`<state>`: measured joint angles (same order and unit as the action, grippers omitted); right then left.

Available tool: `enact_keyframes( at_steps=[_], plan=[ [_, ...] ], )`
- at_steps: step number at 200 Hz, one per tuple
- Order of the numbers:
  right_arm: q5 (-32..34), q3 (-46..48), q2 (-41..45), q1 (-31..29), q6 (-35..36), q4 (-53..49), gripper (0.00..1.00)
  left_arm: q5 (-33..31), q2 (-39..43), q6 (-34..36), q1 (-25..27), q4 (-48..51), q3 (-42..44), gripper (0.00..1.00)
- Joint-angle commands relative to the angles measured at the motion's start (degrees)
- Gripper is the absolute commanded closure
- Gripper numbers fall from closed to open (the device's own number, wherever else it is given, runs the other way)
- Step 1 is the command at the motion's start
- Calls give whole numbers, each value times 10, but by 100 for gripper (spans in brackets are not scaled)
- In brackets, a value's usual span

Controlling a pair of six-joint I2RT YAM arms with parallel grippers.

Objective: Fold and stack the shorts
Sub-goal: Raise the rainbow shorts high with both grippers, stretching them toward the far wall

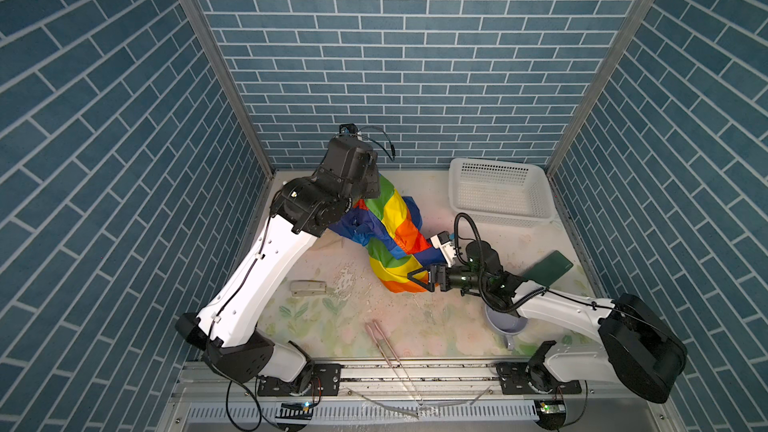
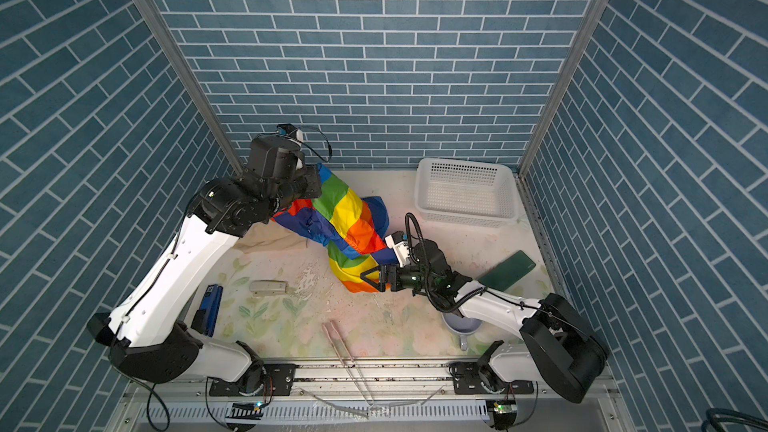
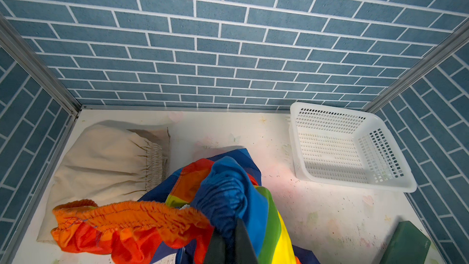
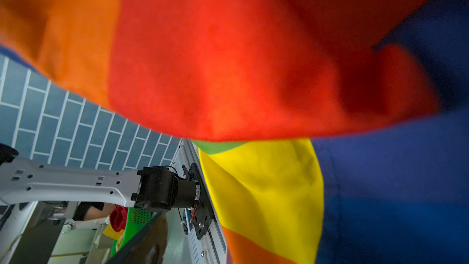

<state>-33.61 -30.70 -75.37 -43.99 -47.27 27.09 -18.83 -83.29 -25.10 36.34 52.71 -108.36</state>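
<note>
The rainbow-striped shorts [image 1: 395,226] [image 2: 345,218] hang from my left gripper [image 3: 229,239], which is shut on the blue gathered waistband and holds it up at the back left. Their lower end rests on the table. My right gripper [image 1: 415,280] [image 2: 370,278] is low at that end, open, with its fingers spread around the orange hem. In the right wrist view the cloth [image 4: 228,59] fills most of the picture and hides one finger. The beige shorts [image 3: 101,163] [image 2: 266,241] lie flat at the back left under the left arm.
A white perforated basket [image 1: 494,218] stands at the back right. A dark green flat slab [image 1: 548,268] lies near the right wall, a purple cup [image 1: 505,322] under the right arm. A white stapler [image 1: 307,288], pink tongs [image 1: 384,347] and a blue stapler [image 2: 210,305] lie toward the front.
</note>
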Motion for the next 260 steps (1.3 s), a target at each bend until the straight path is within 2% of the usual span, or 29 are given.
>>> enact_keyframes(
  at_steps=[1,18,28,56,70,88,114,126,142,163,185,208,237,260],
  plan=[
    [1,-4,-3,33,-32,17,39,1,16,6,-7,-12,0,100],
    [-17,2,20,76,-31,4,88,27,18,5,-29,-6,-5,100],
    [-28,-4,46,109,-6,-43,100,50,21,5,-51,-4,-7,100],
    [-61,-53,138,204,97,-209,100,107,27,0,-130,18,-17,100],
    [-21,-88,190,234,158,-303,100,139,34,-3,-169,23,-12,100],
    [25,-129,241,254,217,-376,100,160,43,-6,-200,21,0,100],
    [114,-156,297,270,267,-416,100,199,51,-19,-239,9,24,100],
    [135,-166,314,277,283,-426,100,231,49,-28,-256,7,30,100],
    [127,-180,330,283,304,-426,100,270,38,-34,-271,9,27,100],
    [81,-197,332,289,326,-410,100,274,26,-31,-277,11,24,100],
    [27,-205,283,295,293,-368,100,293,-4,-36,-281,2,24,100],
    [-1,-260,140,306,259,-358,100,348,-83,-55,-282,-3,-9,100],
    [-142,-396,-41,343,158,-283,100,379,-182,-68,-281,27,-110,100],
    [-170,-503,-124,365,63,-187,100,384,-235,-69,-281,49,-223,100]
  ],
)
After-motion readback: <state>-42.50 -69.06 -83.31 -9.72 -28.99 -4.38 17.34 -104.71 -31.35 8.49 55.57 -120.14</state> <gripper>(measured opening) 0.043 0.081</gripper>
